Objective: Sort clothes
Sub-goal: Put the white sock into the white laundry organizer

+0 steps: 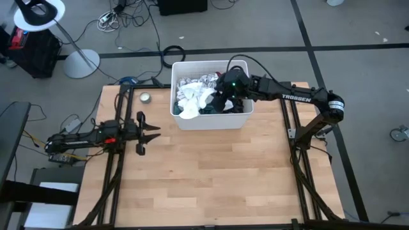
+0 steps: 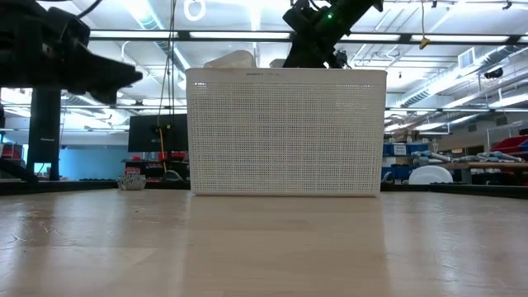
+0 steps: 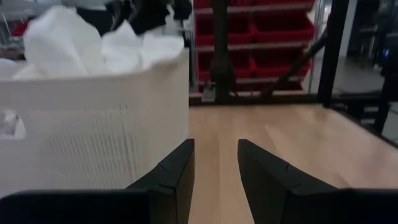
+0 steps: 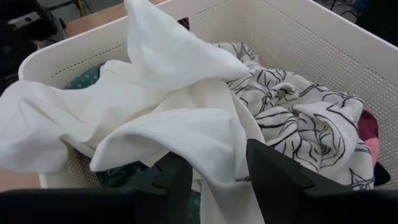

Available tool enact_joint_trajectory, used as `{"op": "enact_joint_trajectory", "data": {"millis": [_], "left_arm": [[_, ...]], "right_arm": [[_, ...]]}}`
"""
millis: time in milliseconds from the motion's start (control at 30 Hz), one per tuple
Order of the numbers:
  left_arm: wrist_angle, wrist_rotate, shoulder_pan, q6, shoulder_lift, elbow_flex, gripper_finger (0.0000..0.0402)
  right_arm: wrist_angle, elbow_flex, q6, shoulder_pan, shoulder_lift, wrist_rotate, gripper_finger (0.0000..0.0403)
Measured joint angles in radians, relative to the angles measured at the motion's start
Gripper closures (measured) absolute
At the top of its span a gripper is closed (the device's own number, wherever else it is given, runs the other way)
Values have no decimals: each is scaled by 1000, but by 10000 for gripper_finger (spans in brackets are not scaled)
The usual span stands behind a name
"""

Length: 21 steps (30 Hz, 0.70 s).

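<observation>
A white plastic bin (image 1: 211, 121) stands at the table's far middle, holding the clothes. A plain white garment (image 4: 168, 93) lies on top and drapes over the bin's rim (image 1: 189, 114). A white garment with black leaf print (image 4: 298, 124) lies beside it. Teal cloth (image 4: 87, 78) and a bit of red cloth (image 4: 370, 130) show underneath. My right gripper (image 4: 214, 174) is open, down in the bin over the clothes (image 1: 220, 102). A fold of the white garment runs between its fingers. My left gripper (image 1: 155, 132) is open and empty, left of the bin. My right gripper comes slanting down from the table's right side. Its open fingers (image 4: 273, 168) stand on either side of a fold of the plain white garment (image 4: 217, 155). I cannot tell whether they touch it. The garment lies on the pile in the bin.
A small round tin (image 1: 145, 97) sits on the table left of the bin. Bare wooden tabletop (image 1: 211, 172) stretches from the bin to the near edge. The bin's perforated front wall (image 2: 285, 132) fills the middle of the low view.
</observation>
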Motion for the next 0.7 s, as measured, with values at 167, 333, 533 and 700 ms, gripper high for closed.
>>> {"op": "enact_joint_trajectory", "data": {"millis": [167,333,533,700], "left_arm": [[-36,0,0,0,0,0,273],[-35,0,0,0,0,0,273],[-35,0,0,0,0,0,273],[-35,0,0,0,0,0,273]], "right_arm": [[7,0,-23,1,-4,0,252],[39,0,-15,-2,-29,0,247],[5,0,-15,-6,-88,1,222],[-140,0,3,-6,-135,1,192]]}}
